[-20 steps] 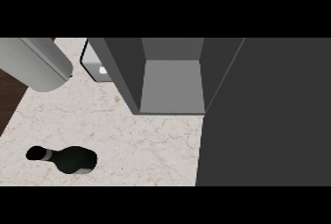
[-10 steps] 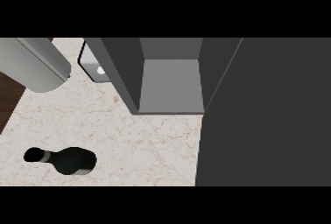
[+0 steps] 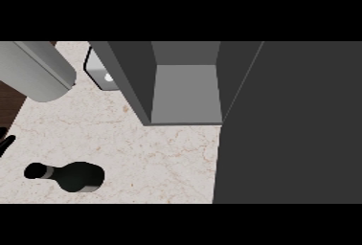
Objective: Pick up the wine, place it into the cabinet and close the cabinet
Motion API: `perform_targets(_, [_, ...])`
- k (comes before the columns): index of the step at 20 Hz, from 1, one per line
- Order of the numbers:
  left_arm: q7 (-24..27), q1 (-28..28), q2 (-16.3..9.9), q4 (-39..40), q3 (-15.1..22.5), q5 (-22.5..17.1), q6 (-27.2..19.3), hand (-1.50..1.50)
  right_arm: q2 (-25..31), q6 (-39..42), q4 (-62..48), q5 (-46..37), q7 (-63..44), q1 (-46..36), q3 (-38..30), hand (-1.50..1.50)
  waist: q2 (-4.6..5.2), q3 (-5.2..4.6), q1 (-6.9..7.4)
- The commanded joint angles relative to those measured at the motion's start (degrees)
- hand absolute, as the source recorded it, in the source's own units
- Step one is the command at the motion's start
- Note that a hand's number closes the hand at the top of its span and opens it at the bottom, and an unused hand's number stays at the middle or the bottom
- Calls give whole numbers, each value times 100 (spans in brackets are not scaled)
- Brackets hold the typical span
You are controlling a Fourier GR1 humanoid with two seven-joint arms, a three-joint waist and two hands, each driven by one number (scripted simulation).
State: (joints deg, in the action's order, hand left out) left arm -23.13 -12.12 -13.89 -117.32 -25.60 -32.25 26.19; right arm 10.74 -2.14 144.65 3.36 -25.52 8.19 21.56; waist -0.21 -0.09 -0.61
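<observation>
Head view: wine bottle (image 3: 69,175) standing on the counter (image 3: 155,153).
Left hand (image 3: 5,141) barely shows above-left of it; fingers' state cannot be told. Open cabinet (image 3: 180,91) stands farther off.

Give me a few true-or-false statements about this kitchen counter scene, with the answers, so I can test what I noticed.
1. The wine bottle stands on the marble counter. True.
2. The wine bottle is already inside the cabinet. False: it is on the counter, in front of the cabinet and to its left.
3. The cabinet is open, with its grey inside showing. True.
4. A robot hand is curled round the bottle. False: nothing touches the bottle; only a dark sliver of the left robot hand shows at the view's left edge.
5. The bottle is bright red. False: it looks dark, nearly black.
</observation>
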Motion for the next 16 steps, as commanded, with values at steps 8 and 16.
perform_targets(8, [750, 187, 383, 912, 330, 1062, 264, -150, 190, -117, 1450, 389, -757, 122, -176, -150, 4, 8, 2])
perform_targets(16, [1735, 765, 165, 2568, 173, 1817, 444, -150, 205, -223, 1698, 152, -782, 286, 165, -150, -3, -1, -80])
